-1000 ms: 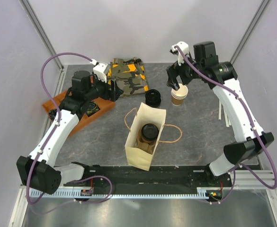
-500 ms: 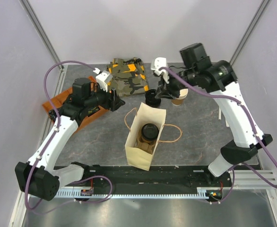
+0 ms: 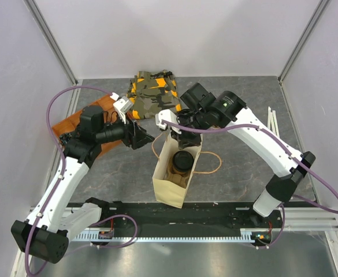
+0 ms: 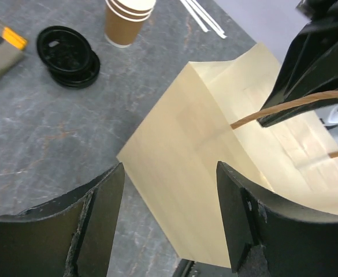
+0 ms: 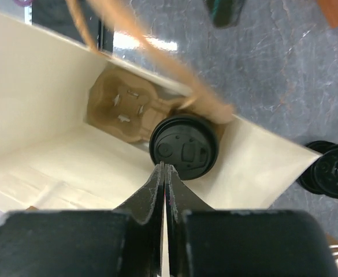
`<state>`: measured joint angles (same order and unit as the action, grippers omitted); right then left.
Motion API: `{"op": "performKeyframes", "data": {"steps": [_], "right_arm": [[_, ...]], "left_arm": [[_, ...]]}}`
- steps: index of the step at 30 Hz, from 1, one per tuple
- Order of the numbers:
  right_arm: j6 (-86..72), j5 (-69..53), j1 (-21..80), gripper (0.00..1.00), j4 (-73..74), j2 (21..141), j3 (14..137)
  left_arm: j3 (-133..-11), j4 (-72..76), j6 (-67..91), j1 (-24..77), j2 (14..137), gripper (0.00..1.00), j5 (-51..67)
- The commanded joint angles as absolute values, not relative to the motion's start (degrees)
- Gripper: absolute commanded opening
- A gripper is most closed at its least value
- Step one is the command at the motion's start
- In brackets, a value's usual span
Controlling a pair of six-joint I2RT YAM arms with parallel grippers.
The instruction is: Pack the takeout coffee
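The takeout coffee, a brown cup with a black lid, stands inside the open paper bag. My right gripper hangs over the bag's far rim, just above the lid. Its fingers are pressed shut, with nothing visible between them. A brown bag handle crosses above the fingers. My left gripper is open, just left of the bag, with the bag's side wall in front of its jaws. In the top view the left gripper sits beside the bag's far left corner.
A stack of lidless tan cups and loose black lids stand behind the bag. A camouflage cloth lies at the back. An orange board lies at the left, and white straws lie at the right.
The right arm swung left from the cup stack to above the bag, and its gripper shut. The left gripper moved towards the bag.
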<state>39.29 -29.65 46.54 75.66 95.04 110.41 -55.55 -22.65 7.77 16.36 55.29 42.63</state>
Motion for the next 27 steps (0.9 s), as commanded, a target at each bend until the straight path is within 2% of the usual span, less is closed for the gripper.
{"op": "performKeyframes", "data": {"steps": [1,7,27], "right_arm": [[42.98,-28.74,47.20,0.00,69.82,88.60,103.75],[44.47,-26.81,47.99,0.00,56.62,83.06,91.95],[57.04,-29.44,48.08,0.00,50.45,80.33,80.51]], "left_arm": [[-59.15,-21.71,13.97,16.26,57.56,0.72,47.99],[-59.15,-18.20,17.31,16.35,58.45,0.75,50.27],[-59.50,-18.37,16.52,19.33,60.47,0.80,53.61]]}}
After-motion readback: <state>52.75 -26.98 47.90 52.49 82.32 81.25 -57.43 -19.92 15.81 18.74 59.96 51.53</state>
